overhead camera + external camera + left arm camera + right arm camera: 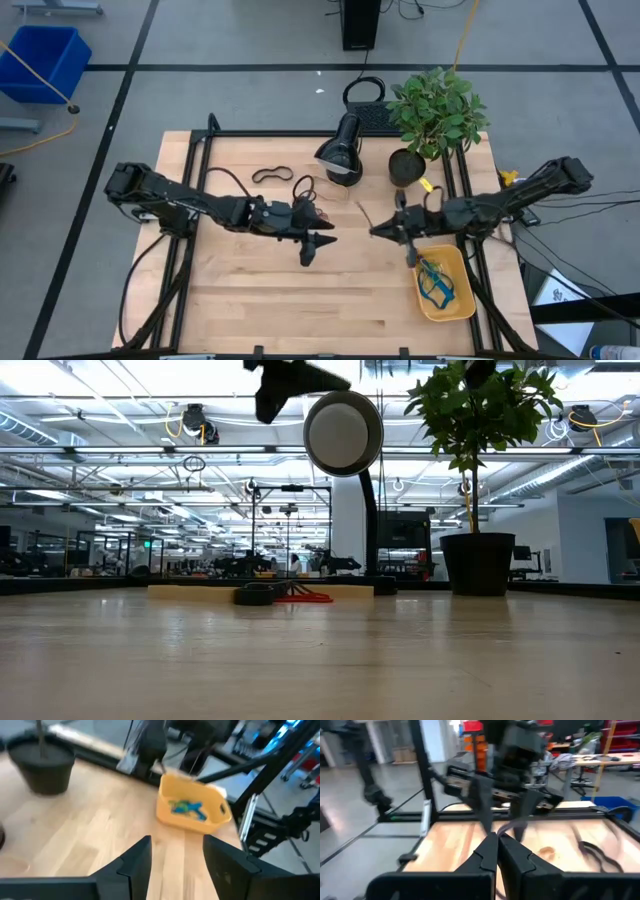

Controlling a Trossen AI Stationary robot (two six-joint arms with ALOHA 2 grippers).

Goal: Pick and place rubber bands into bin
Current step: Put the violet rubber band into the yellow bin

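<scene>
My right gripper [376,232] [497,840] hovers over the table's middle right, left of the yellow bin [462,300], and is shut on a thin pale rubber band [516,825] [362,213]. My left gripper [322,240] [176,855] is open and empty over the table's middle, facing the right gripper and the bin [170,815]. Blue and green bands [435,278] [187,809] lie in the bin. A black band [272,175] and red bands [312,194] lie flat on the table farther back; they also show in the low view [290,596]. My right gripper pinches one end of the pale band [501,832] between its two shut fingertips. The fingers come about level from the table's right. The rest of the band curves out past the tips [522,823] toward the table's far side.
A black desk lamp [340,155] and a potted plant [430,110] stand at the table's far middle and far right. A black metal frame [300,134] runs around the table. A blue crate [45,60] stands on the floor at the far left.
</scene>
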